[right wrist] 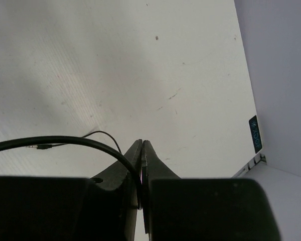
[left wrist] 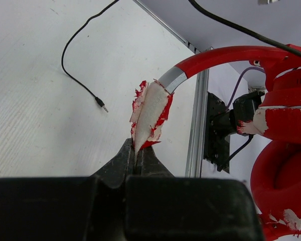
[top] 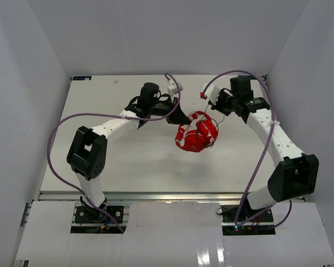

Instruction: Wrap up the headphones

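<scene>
Here, the headphones (top: 196, 136) hang above the middle of the desk (top: 128, 161), their red earcups bunched together. The left hand (left wrist: 139, 153) is clamped on a torn, peeling flap of headband padding (left wrist: 150, 113) (white foam shows through the red skin), on the side of the headphones nearer the desk's left edge. The right hand (right wrist: 142, 150), toward the desk's far right, is pinched tight on the thin black cable (right wrist: 65, 139), which curves in from the left of its view. The cable's plug (left wrist: 102, 104) dangles loose above the desk.
</scene>
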